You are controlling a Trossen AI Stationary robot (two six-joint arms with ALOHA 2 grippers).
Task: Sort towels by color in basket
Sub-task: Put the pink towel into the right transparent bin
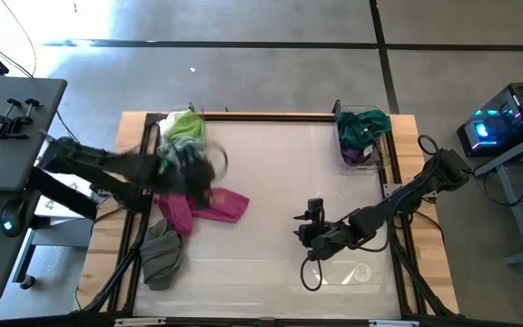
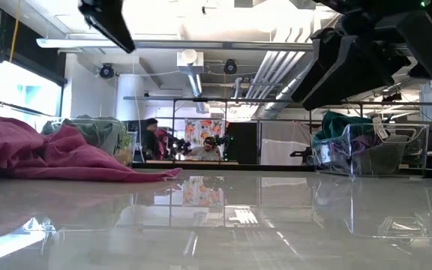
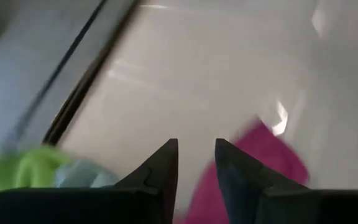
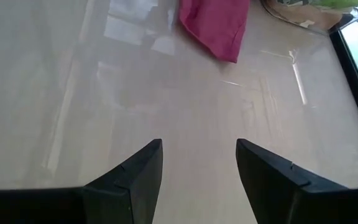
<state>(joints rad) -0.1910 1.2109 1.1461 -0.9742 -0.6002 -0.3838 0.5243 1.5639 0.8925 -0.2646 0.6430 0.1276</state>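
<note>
A magenta towel [image 1: 214,205] lies spread on the table's left half, and a grey towel [image 1: 162,254] lies nearer the front edge. A clear basket [image 1: 164,121] at the far left holds lime green [image 1: 185,125] and mint towels. Another clear basket [image 1: 381,150] at the far right holds dark green [image 1: 363,127] and purple ones. My left gripper [image 3: 196,149] hangs blurred above the table between the left basket and the magenta towel [image 3: 263,152]. Its fingers stand a little apart with nothing between them. My right gripper [image 4: 199,149] is open over bare table right of centre.
A raised black frame [image 1: 271,115] edges the glossy table. Free surface lies in the middle and along the front [image 1: 271,272]. A side table with clamps [image 1: 12,118] stands off the left, and equipment with blue lights [image 1: 502,123] off the right.
</note>
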